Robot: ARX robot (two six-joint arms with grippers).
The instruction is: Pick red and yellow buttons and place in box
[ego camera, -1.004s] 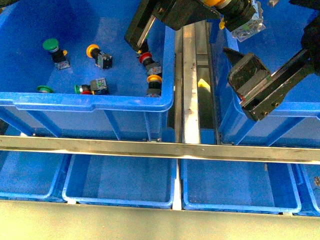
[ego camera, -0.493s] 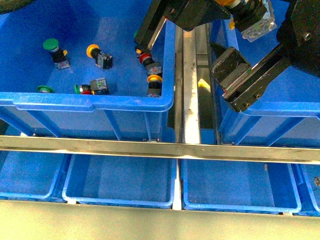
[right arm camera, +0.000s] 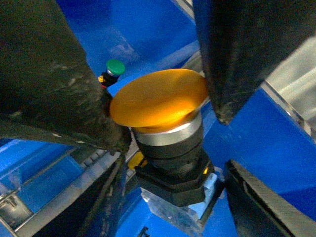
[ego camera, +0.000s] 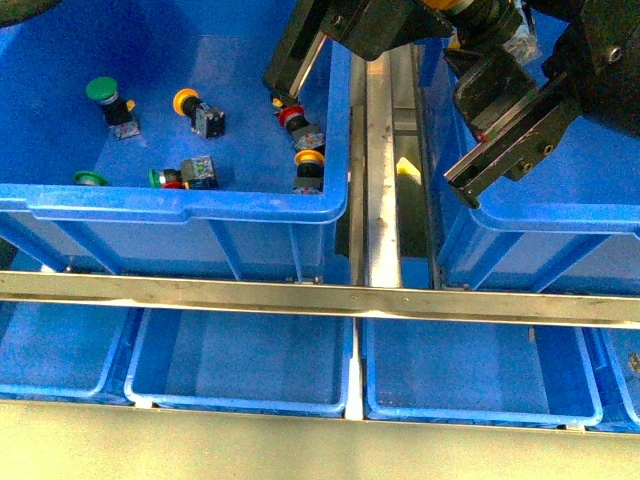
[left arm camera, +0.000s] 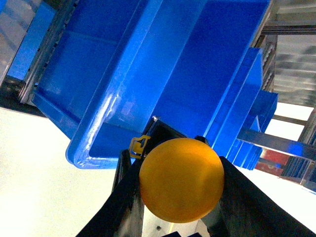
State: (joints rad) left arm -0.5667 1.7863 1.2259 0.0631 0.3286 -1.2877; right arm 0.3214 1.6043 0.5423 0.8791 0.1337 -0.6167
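My left gripper [left arm camera: 181,190] is shut on the yellow button [left arm camera: 181,178], whose round cap fills the space between the dark fingers [left arm camera: 127,197]. In the front view that gripper [ego camera: 478,18] hangs at the top edge, over the box [ego camera: 560,212], the blue crate on the right. My right gripper [ego camera: 480,135] is open just below it. The right wrist view shows the yellow button's [right arm camera: 158,104] cap, silver collar and black body, which lies between my right gripper's [right arm camera: 182,212] spread fingers [right arm camera: 264,205]. A red button [ego camera: 291,117] lies in the left crate [ego camera: 190,205].
The left crate also holds green-capped buttons [ego camera: 100,92] and orange-capped ones [ego camera: 186,100]. A steel rail [ego camera: 380,170] runs between the two crates. A metal bar [ego camera: 300,298] crosses in front, with shallow blue trays [ego camera: 240,365] below it.
My right gripper has moved slightly sideways and closed in on the held yellow button. The left gripper has held the button almost still, over the right crate.
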